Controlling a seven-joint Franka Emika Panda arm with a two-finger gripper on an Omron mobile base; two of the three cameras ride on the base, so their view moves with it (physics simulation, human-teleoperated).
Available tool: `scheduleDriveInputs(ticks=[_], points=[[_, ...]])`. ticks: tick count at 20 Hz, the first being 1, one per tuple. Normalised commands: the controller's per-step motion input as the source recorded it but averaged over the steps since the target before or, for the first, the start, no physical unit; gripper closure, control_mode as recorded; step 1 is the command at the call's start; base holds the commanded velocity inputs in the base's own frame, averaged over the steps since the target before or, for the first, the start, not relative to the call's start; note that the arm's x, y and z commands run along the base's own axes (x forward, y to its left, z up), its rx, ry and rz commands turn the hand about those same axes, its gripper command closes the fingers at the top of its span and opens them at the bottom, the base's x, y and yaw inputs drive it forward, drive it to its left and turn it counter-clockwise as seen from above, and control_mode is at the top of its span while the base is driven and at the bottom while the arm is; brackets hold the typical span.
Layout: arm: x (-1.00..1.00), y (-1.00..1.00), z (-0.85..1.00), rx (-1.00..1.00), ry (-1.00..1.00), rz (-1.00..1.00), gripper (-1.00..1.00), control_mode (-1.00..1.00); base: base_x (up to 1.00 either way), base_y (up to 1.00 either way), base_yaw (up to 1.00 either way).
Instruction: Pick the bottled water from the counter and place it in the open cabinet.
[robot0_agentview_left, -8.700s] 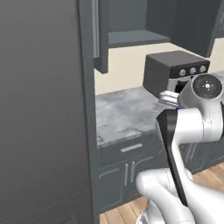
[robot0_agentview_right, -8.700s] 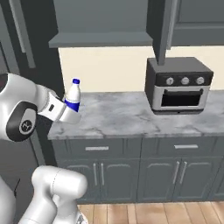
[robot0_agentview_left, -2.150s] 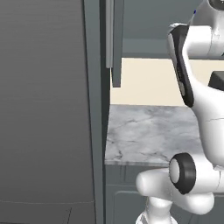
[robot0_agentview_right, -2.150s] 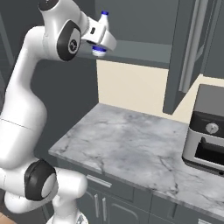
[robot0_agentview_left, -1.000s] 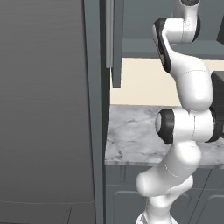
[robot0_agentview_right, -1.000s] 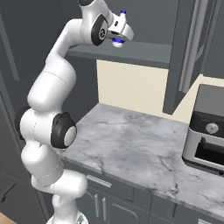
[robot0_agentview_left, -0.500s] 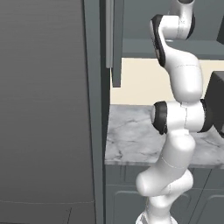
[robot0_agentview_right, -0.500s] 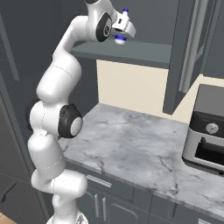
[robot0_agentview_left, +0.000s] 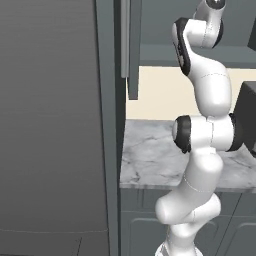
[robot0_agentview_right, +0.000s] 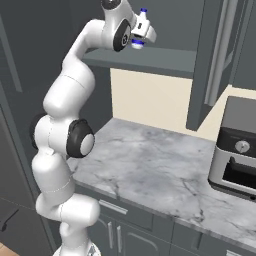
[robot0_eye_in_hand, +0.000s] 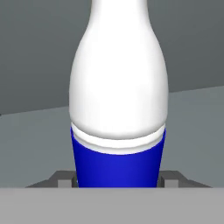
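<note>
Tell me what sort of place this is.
A rendered kitchen, it seems: a marbled counter over grey drawer units, a toaster oven at one end, and the open cabinet above, where the gripper holds the bottled water.

Both base views looked forward from behind the arm, one from its left, one from its right, sharing the marbled bench (robot0_agentview_left: 150, 160) (robot0_agentview_right: 150, 165). The hand view sat very near the bottled water (robot0_eye_in_hand: 119, 100), facing the open cabinet (robot0_eye_in_hand: 39, 48).

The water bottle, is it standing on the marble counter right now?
No, the bottled water is held high in the hand beside the open cabinet shelf, far above the counter.
</note>
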Motion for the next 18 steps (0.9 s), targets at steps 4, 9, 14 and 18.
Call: scheduleDriveInputs(ticks=[4, 9, 14, 18], points=[[0.04, 0.0, -0.27, -0.01, -0.1, 0.04, 1.0, -1.0, 0.0, 0.0, 0.0], [-0.11, 0.0, -0.07, -0.04, -0.06, 0.01, 1.0, -1.0, 0.0, 0.0, 0.0], [-0.14, 0.0, -0.04, -0.04, 0.0, 0.0, 1.0, -1.0, 0.0, 0.0, 0.0], [-0.05, 0.01, -0.03, -0.04, 0.0, 0.0, 1.0, -1.0, 0.0, 0.0, 0.0]])
